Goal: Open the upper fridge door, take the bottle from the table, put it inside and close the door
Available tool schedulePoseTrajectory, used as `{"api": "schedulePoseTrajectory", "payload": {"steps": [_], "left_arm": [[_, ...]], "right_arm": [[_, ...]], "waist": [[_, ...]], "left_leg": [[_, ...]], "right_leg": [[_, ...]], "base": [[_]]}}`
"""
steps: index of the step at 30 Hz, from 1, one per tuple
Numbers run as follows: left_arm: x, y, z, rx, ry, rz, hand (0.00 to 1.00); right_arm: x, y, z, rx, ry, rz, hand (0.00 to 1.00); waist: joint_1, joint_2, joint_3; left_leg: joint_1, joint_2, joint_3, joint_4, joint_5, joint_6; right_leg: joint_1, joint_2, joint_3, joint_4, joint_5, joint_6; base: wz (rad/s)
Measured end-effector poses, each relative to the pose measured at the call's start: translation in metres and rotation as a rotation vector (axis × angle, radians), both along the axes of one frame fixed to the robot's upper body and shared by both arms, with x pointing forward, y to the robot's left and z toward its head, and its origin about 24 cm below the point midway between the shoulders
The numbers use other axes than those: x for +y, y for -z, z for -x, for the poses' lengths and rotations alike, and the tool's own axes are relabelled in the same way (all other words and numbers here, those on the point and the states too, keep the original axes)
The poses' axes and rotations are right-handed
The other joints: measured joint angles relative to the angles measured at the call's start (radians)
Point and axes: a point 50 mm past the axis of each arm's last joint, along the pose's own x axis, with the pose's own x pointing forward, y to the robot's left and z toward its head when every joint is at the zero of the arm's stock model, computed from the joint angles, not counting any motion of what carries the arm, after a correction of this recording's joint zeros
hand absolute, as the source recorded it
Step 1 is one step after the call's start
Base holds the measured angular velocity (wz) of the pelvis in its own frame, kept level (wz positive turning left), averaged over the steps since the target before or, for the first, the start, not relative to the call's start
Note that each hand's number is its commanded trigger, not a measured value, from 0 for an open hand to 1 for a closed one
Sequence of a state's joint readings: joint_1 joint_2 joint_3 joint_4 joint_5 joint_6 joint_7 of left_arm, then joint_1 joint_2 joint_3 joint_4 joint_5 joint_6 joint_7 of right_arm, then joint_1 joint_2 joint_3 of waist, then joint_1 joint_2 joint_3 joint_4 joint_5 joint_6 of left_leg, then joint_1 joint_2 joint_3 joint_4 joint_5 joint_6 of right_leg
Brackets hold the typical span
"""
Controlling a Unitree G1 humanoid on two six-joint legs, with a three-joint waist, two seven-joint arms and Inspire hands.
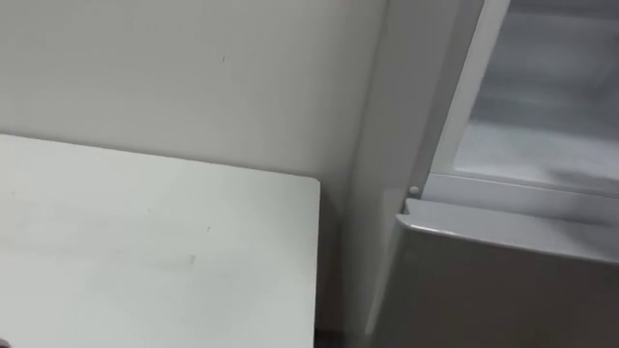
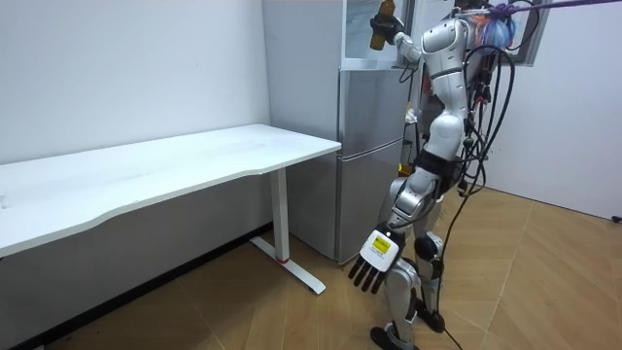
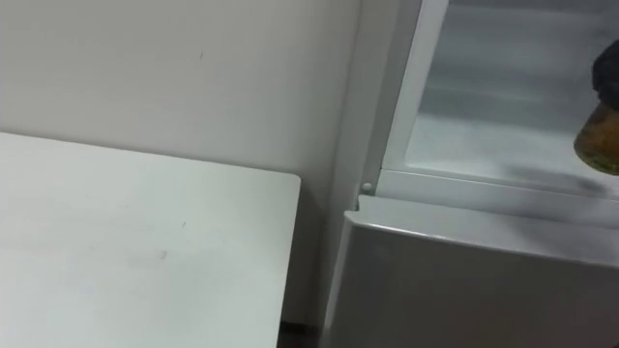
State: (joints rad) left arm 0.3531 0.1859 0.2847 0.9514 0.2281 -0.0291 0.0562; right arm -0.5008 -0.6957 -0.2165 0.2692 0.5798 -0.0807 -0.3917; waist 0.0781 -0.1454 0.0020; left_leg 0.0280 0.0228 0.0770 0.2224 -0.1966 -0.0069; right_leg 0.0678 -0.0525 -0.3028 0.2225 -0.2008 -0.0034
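Observation:
The amber bottle (image 2: 381,26) is held up at the mouth of the upper fridge compartment (image 2: 362,34), with my right hand (image 2: 397,39) shut on it. In the right eye view the bottle (image 3: 600,140) shows at the right edge, in front of the open compartment's pale interior (image 3: 503,106), with my dark right hand (image 3: 609,77) just above it. The interior (image 1: 542,116) also shows in the left eye view. My left hand (image 2: 374,261) hangs by my leg, fingers straight and holding nothing. I stand right in front of the fridge.
The lower fridge door (image 2: 369,165) is closed; its top edge (image 1: 503,227) lies below the open compartment. A white table (image 2: 175,165) stands to my left against the wall, its corner (image 1: 300,193) close to the fridge side.

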Motion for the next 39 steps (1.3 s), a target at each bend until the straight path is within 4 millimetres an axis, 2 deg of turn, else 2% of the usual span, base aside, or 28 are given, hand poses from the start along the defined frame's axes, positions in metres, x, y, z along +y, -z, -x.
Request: {"api": "schedulePoseTrajectory", "payload": {"steps": [7,15,19,21,22,25,30,34,39], "left_arm": [[0.007,-0.004,0.005,0.000,-0.004,-0.020,0.00],[0.007,-0.004,0.017,0.034,-0.011,-0.015,0.00],[0.007,-0.004,0.019,0.046,-0.012,-0.015,0.00],[0.007,-0.004,0.021,0.056,-0.016,-0.016,0.00],[0.007,-0.004,0.024,0.061,-0.018,-0.017,0.00],[0.007,-0.004,0.030,0.075,-0.023,-0.021,0.00],[0.008,-0.006,0.040,0.100,-0.032,-0.024,0.00],[0.008,-0.006,0.046,0.122,-0.038,-0.024,0.00],[0.009,-0.007,0.039,0.088,-0.053,-0.025,0.00]], "right_arm": [[-0.018,0.015,-0.006,0.092,0.064,-0.054,1.00],[-0.012,0.021,-0.017,0.136,-0.001,-0.071,1.00],[-0.009,0.022,-0.018,0.141,-0.013,-0.064,1.00],[-0.010,0.021,-0.018,0.138,-0.013,-0.071,1.00],[-0.010,0.021,-0.018,0.134,-0.015,-0.083,1.00],[-0.010,0.021,-0.018,0.115,-0.013,-0.118,1.00],[-0.010,0.020,-0.017,0.085,-0.032,-0.132,1.00],[-0.010,0.019,-0.017,0.060,-0.059,-0.148,1.00],[-0.016,0.021,-0.018,0.033,-0.060,-0.158,1.00]], "waist": [[0.013,0.000,-0.0003],[0.028,0.004,-0.0013],[0.038,0.013,0.0007],[0.044,0.020,0.0042],[0.049,0.026,0.0000],[0.064,0.039,-0.0059],[0.069,0.051,-0.0009],[0.074,0.056,0.0002],[0.099,0.061,0.0012]], "left_leg": [[-0.011,0.000,-0.012,0.002,0.000,0.000],[-0.015,0.000,-0.013,0.014,0.000,-0.001],[-0.019,-0.004,-0.035,0.017,-0.001,0.000],[-0.019,-0.005,-0.041,0.016,-0.001,0.000],[-0.020,-0.006,-0.045,0.016,-0.001,0.000],[-0.017,-0.012,-0.056,0.016,0.000,0.000],[-0.025,-0.018,-0.074,0.021,0.000,0.001],[-0.026,-0.020,-0.088,0.025,0.000,0.001],[-0.039,-0.019,-0.098,0.036,0.000,0.000]], "right_leg": [[-0.001,-0.002,-0.027,0.000,0.000,0.000],[0.001,-0.003,-0.031,0.001,0.000,0.000],[0.010,-0.008,-0.053,0.001,0.000,-0.001],[0.018,-0.009,-0.063,0.000,0.000,-0.001],[0.019,-0.010,-0.070,-0.001,0.000,0.000],[0.025,-0.014,-0.080,-0.004,-0.001,0.000],[0.042,-0.013,-0.097,-0.026,-0.002,0.002],[0.053,-0.010,-0.111,-0.037,-0.002,0.004],[0.050,-0.010,-0.125,-0.037,-0.003,0.004]], "base": [[0.07],[0.00],[0.12],[0.15],[0.10],[0.09],[0.13],[0.14],[0.10]]}}
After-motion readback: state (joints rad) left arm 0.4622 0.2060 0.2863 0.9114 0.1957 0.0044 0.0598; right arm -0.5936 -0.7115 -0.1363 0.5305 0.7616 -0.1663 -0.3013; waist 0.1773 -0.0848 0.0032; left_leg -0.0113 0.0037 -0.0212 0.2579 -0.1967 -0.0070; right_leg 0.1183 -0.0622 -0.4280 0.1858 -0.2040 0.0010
